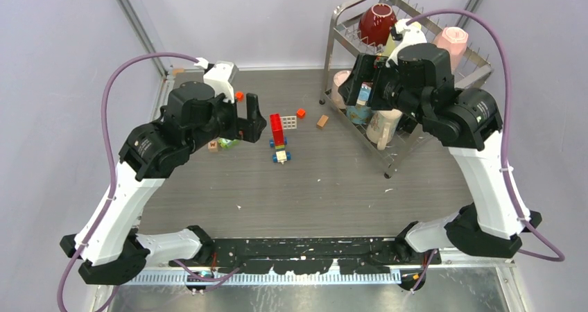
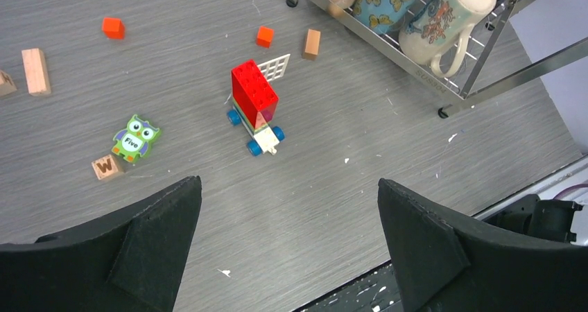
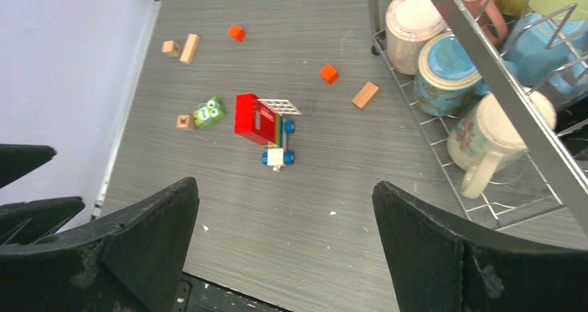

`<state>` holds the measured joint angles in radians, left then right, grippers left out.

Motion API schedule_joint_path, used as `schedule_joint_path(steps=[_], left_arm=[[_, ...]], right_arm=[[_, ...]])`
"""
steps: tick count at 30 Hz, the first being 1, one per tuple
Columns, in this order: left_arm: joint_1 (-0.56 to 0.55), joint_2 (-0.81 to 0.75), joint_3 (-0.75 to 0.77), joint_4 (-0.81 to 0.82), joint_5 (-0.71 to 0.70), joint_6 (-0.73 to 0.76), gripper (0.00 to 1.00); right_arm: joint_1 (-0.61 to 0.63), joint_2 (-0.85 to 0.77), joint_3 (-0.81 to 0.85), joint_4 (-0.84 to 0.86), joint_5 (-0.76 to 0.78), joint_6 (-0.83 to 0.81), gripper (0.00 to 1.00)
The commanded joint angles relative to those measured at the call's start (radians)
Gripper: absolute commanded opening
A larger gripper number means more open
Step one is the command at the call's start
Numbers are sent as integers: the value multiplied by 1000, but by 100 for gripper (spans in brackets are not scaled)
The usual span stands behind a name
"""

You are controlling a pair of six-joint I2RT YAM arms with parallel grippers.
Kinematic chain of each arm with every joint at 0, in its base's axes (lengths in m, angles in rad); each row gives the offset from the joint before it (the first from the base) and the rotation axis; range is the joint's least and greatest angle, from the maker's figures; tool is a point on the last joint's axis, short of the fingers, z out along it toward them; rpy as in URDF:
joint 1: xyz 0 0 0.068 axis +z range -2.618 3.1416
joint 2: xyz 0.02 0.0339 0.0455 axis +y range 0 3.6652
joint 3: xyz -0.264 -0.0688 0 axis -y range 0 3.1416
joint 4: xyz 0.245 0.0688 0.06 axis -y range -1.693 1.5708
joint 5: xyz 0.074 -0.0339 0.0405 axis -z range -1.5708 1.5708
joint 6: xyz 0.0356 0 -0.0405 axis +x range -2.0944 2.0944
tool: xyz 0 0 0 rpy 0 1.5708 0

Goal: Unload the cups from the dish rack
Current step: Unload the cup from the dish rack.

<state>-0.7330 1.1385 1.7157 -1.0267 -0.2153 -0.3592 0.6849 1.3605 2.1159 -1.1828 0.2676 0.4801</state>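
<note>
The dish rack (image 1: 330,48), a tall silver wire frame, stands at the back right. On its top tier a dark red cup (image 1: 376,23) and a pink cup (image 1: 452,43) sit upside down. The lower tier holds a beige-pink cup (image 3: 414,21), a blue butterfly cup (image 3: 446,66) and a cream floral cup (image 3: 489,135). My right gripper (image 1: 357,83) hovers open just left of the rack's lower tier, nothing between its fingers (image 3: 284,184). Over the table's left half my left gripper (image 1: 253,121) hangs open and empty (image 2: 288,182). The right arm hides part of the rack.
A toy car of stacked red and coloured bricks (image 1: 279,137) stands mid-table. Orange cubes (image 2: 264,36), wooden blocks (image 2: 35,71), a letter block (image 2: 106,167) and a green owl piece (image 2: 135,137) lie scattered around it. Purple walls close in the table.
</note>
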Motion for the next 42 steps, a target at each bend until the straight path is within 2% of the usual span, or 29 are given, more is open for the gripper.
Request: schedule_joint_path(steps=[1,5,10,16,19,31,37,42], left_arm=[[0,-22,-27,6,19,15,100],[0,-27,-42,15,39,21,100],[0,-17,-36,6,84,27,100],[0,-11,-37,-10,109,44,100],[0,-14,-40,-9,121,51,100],[0,-23,-71,13,139,62,100],[0,-20,-75,13,138,73,100],[0,-15,-83,7,138,81,100]], right_arm=[[2,63,104,-82,92,-55,100],[-39,119,191,-121,171,-77,100],[-221,147,271,-120,139,-80,100],[-343,172,334,-107,183,-95,100],[-400,175,316,-66,135,-115,100],[-484,206,261,26,23,-182,100],[-522,192,145,130,-74,-227,100],[-545,194,99,188,-93,-257,100]])
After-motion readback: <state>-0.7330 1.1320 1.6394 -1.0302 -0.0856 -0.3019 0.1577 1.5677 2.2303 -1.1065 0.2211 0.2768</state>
